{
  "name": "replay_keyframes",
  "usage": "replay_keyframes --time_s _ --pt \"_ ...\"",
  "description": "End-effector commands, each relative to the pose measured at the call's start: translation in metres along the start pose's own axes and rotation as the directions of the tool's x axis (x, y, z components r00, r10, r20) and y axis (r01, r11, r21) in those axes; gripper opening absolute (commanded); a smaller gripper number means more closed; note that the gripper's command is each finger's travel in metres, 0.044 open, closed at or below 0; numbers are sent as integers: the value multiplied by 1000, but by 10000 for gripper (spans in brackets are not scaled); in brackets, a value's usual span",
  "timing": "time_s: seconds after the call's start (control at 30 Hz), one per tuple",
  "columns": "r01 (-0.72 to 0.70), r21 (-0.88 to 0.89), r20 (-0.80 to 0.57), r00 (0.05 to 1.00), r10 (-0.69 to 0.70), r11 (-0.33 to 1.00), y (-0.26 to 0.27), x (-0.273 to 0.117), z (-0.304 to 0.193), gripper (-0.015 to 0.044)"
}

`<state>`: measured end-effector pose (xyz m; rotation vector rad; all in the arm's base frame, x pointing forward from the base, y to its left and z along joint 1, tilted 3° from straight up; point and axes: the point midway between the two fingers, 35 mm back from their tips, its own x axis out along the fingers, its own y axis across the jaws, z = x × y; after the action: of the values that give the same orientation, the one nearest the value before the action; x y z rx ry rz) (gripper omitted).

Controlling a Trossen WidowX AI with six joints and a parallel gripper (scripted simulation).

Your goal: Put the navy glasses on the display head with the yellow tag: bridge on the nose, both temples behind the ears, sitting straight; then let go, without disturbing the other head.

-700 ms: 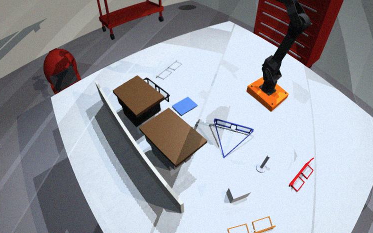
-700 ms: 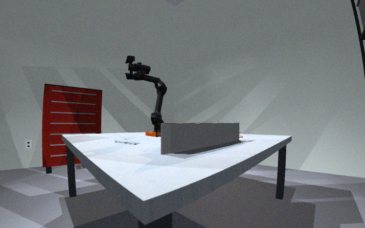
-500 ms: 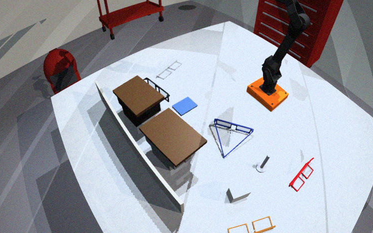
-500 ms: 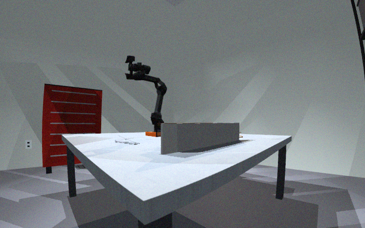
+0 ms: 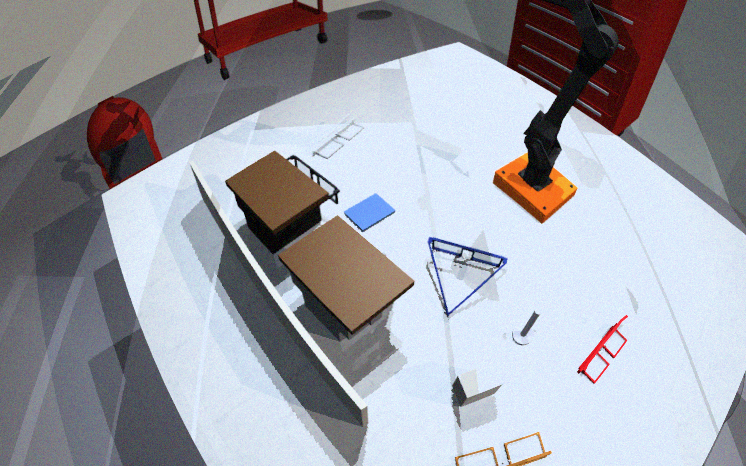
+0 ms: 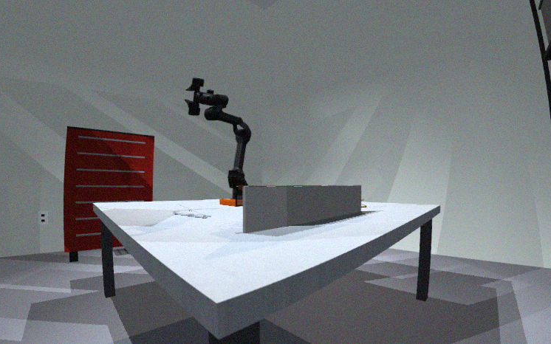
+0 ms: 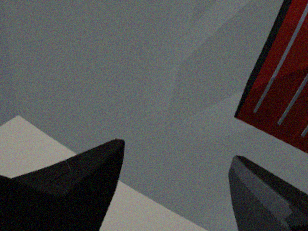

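The navy glasses (image 5: 467,248) lie on the white table in the top view, between the near brown-topped stand and the arm's base, their temples meeting at a point. Two stands with brown tops, a far one (image 5: 276,191) and a near one (image 5: 346,272), stand beside a long panel. Neither display head's face nor the yellow tag can be made out. My gripper (image 6: 188,94) (image 7: 178,158) is partly open and empty, high above the table and away from the glasses. It is out of frame in the top view.
Black glasses (image 5: 338,189) stand by the far stand, near a blue pad (image 5: 369,211). Clear glasses (image 5: 335,137), red glasses (image 5: 599,348), orange glasses (image 5: 529,459), a short post (image 5: 529,323) and a grey block (image 5: 474,389) are on the table. The panel (image 6: 324,204) hides the stands in the exterior view.
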<state>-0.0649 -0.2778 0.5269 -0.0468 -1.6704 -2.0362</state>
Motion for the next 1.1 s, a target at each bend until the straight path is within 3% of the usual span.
replay_keyframes --time_s 0.0,0.23,0.4,0.73,1.07 --pt "-114 -3 -160 981 112 993 19 -30 -39 200" --pt "-241 29 -362 902 235 970 40 -78 -81 200" --pt "-362 42 -577 752 319 931 50 -140 -124 200" --pt "-527 157 -884 302 357 835 40 -291 -169 200" --pt "-591 281 -959 -200 200 756 -12 -440 -155 200"
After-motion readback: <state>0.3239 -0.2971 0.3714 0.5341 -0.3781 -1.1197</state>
